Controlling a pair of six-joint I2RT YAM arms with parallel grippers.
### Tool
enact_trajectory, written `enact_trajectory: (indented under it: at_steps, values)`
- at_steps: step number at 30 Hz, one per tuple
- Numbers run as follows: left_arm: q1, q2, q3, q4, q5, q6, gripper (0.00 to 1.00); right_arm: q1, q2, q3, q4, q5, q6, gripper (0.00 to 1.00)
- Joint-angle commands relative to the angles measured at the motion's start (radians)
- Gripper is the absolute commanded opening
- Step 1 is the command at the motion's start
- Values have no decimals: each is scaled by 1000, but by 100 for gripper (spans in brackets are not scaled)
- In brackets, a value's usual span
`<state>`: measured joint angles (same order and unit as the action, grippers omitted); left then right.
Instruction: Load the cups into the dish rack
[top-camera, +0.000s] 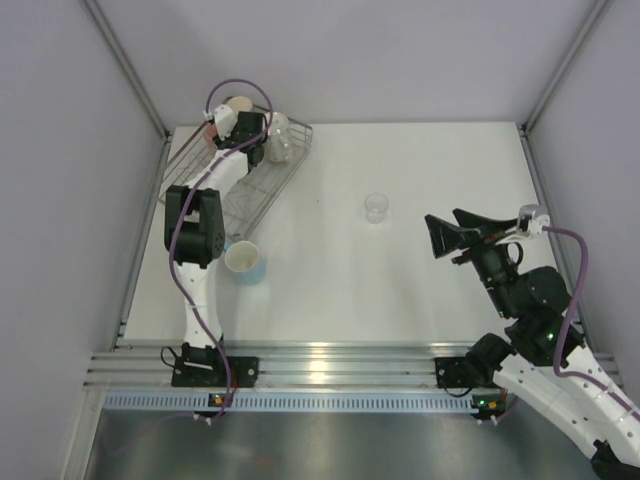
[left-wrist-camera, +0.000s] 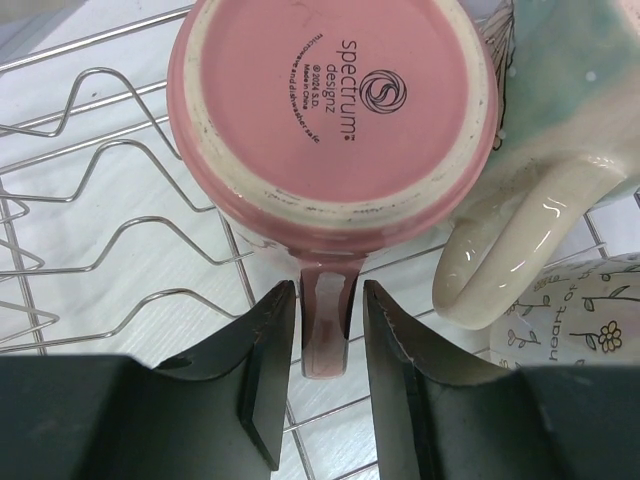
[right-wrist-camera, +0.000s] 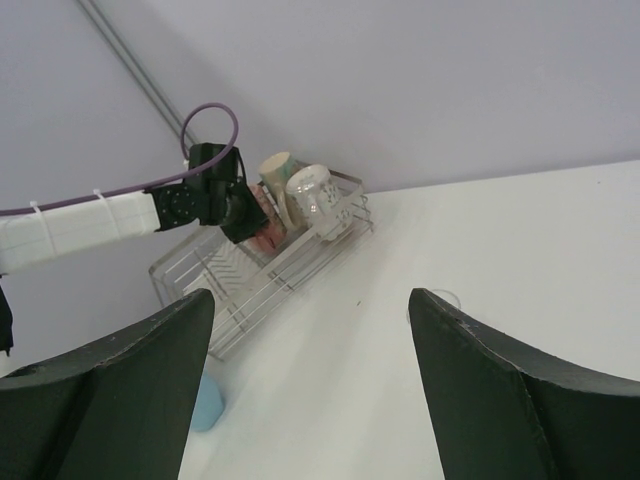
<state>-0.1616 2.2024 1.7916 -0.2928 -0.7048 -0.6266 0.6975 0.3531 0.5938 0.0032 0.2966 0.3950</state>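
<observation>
The pink-red mug (left-wrist-camera: 330, 110) lies base toward my left wrist camera inside the dish rack (left-wrist-camera: 120, 250), at the rack's far end (top-camera: 255, 195). My left gripper (left-wrist-camera: 328, 300) straddles its handle (left-wrist-camera: 325, 330), open, with a thin gap on each side. A cream mug (left-wrist-camera: 560, 150) and a white dotted mug (left-wrist-camera: 590, 320) sit beside it on the right. A light blue cup (top-camera: 245, 262) stands on the table just near the rack. A tiny clear glass (top-camera: 376, 208) stands mid-table. My right gripper (top-camera: 445, 235) hovers open and empty at the right.
The rack lies at an angle against the left wall, near the back left corner. From the right wrist view the rack (right-wrist-camera: 250, 285), the blue cup (right-wrist-camera: 206, 405) and the glass (right-wrist-camera: 450, 298) lie ahead. Aluminium rails (top-camera: 330, 360) border the near edge.
</observation>
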Motion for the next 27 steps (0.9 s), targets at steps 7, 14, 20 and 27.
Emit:
enact_trajectory:
  at_steps: [7, 14, 20, 27]
  values:
    - [-6, -72, 25, 44, -19, 36, 40, 7, -14, 3, 11, 10, 1, 80]
    - [-32, -134, 6, 46, -68, 103, 47, 8, -16, 12, 0, -1, 16, 80]
    - [-70, -202, -11, 44, -61, 180, 50, 7, -16, 46, -81, 16, 5, 80]
    - [-102, -368, -127, 43, 14, 277, 53, 7, -13, 89, -213, 13, 11, 80]
